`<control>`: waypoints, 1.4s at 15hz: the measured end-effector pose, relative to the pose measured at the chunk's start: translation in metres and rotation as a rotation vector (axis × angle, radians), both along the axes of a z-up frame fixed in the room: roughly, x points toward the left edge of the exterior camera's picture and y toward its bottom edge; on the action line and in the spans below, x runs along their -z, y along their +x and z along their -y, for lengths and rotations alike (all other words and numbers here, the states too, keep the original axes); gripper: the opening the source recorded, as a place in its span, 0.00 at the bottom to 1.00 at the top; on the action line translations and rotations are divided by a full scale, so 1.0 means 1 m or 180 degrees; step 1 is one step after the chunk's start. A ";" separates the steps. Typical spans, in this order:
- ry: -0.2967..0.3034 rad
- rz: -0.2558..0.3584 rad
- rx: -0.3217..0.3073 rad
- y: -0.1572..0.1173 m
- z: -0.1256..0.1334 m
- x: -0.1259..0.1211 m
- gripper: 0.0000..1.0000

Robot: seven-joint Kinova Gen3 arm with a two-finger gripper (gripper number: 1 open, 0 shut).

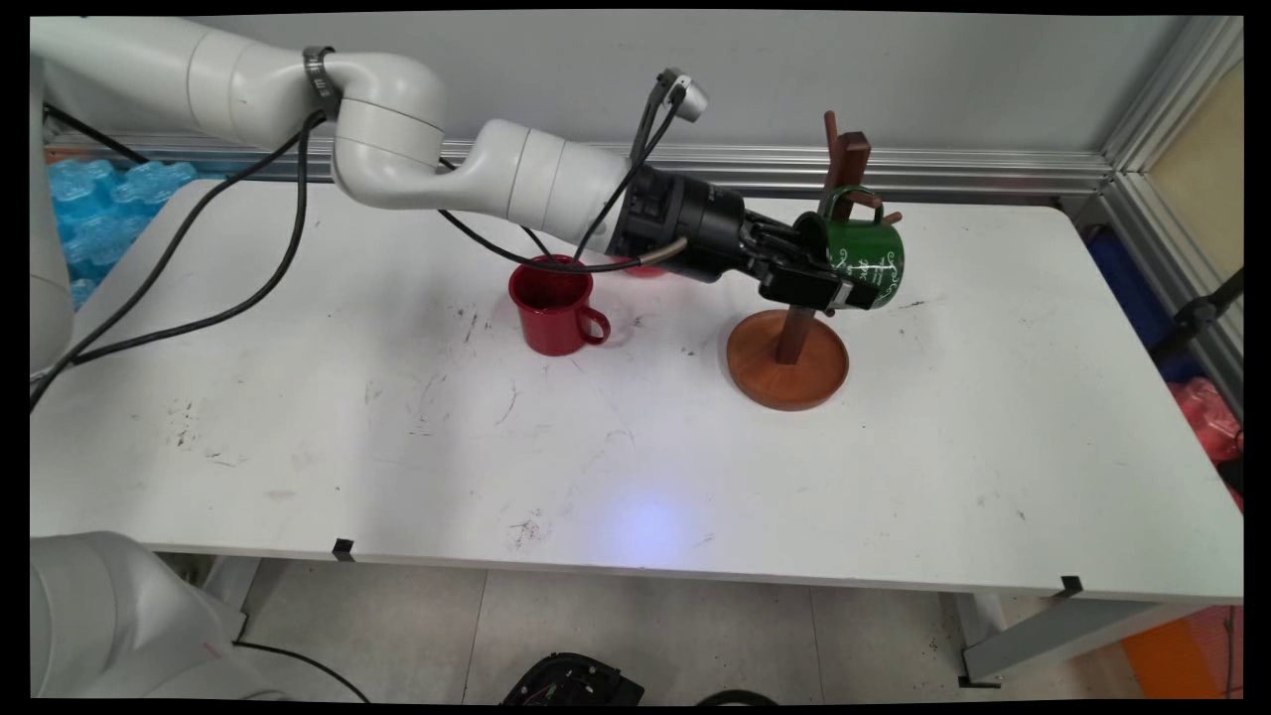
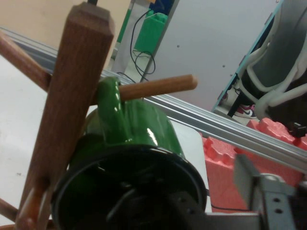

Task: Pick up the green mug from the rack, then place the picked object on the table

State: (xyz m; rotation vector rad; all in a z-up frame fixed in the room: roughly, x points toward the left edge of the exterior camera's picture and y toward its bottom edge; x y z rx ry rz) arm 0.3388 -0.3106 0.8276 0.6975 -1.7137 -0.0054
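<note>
Right of centre in the main view, your pincer (image 1: 842,288) was clamped on the rim of the green mug (image 1: 874,260) — one finger inside, one outside. The mug lay tilted against the wooden mug tree (image 1: 789,338), its handle (image 2: 109,103) looped over a peg (image 2: 158,86). A red mug (image 1: 552,306) stood upright on the worktop (image 1: 635,447), left of the tree's round base.

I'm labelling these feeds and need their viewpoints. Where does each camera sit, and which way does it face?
Main view: above the table's near side, looking down across it to the wall; shows the arm and gripper.
Hand view: on the hand, looking along the gripper into the green mug's mouth; linkage at bottom.
Shared: green mug, wooden mug tree.
</note>
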 end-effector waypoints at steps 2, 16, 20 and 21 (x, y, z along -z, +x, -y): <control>0.0008 0.0004 0.0007 0.000 -0.001 0.001 0.00; 0.0036 0.0026 0.0027 0.003 -0.006 0.005 0.00; 0.0029 0.0025 0.0023 0.004 -0.007 0.004 0.00; 0.0028 0.0026 0.0021 0.004 -0.008 0.004 0.00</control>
